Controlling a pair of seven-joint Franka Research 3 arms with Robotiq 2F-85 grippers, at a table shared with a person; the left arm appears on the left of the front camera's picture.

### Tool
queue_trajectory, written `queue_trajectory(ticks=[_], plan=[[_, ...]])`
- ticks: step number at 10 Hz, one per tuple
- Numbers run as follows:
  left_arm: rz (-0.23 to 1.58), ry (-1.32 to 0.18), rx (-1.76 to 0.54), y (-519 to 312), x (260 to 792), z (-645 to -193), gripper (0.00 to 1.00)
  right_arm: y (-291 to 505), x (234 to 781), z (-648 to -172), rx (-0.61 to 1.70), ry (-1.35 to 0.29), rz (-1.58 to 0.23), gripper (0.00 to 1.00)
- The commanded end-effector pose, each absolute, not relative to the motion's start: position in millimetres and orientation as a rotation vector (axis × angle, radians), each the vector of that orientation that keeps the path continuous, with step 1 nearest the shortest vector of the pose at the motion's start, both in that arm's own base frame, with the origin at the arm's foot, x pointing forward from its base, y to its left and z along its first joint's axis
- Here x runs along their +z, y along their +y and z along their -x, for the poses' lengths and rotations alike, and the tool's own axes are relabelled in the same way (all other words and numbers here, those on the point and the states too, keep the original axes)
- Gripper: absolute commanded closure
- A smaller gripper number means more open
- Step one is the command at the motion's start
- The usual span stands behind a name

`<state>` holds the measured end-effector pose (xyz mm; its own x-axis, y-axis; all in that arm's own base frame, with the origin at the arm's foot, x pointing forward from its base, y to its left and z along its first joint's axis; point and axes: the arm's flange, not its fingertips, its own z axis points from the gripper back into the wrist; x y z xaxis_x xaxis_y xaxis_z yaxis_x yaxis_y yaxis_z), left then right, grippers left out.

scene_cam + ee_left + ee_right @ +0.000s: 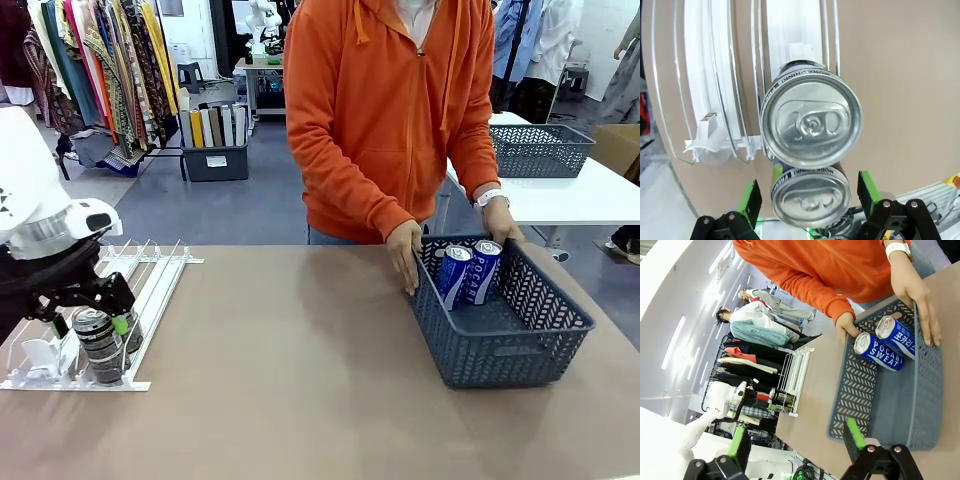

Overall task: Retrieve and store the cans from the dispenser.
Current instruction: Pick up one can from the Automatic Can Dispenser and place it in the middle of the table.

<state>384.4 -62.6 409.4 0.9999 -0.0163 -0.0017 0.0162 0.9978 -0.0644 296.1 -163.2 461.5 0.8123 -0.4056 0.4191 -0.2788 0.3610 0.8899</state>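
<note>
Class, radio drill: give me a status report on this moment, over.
Left gripper open, straddling a dark can at dispenser end. Right gripper open, facing basket. Two blue cans in basket; person's hands on its rim.

The nearer blue can point(879, 352) reads "POCARI SWEAT" in white letters. The farther blue can point(899, 337) beside it carries white Korean lettering. The two dark cans point(810, 122) bear white rim print, seemingly "MORE DRINK", only partly legible.

Dark cans point(100, 345) upright in dispenser point(152, 285); blue cans point(455, 275) leaning in basket point(500, 352).
</note>
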Motion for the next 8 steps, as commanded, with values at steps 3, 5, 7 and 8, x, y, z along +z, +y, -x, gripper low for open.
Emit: queue_trajectory(ticks=[3, 5, 7, 8], plan=[[0.064, 0.000, 0.019, -64.4, 405.6, -390.1, 0.00, -161.5, 463.8, -299.4, -0.089, -0.690, -1.244, 0.00], [0.057, -0.012, 0.018, -66.6, 406.3, -388.7, 0.25, -161.5, 463.8, -299.4, -0.089, -0.690, -1.244, 0.00], [0.048, -0.024, 0.024, -66.3, 406.5, -388.8, 1.00, -161.5, 463.8, -299.4, -0.089, -0.690, -1.244, 0.00], [0.046, -0.022, 0.022, -66.7, 406.6, -389.0, 1.00, -161.5, 463.8, -299.4, -0.089, -0.690, -1.244, 0.00]])
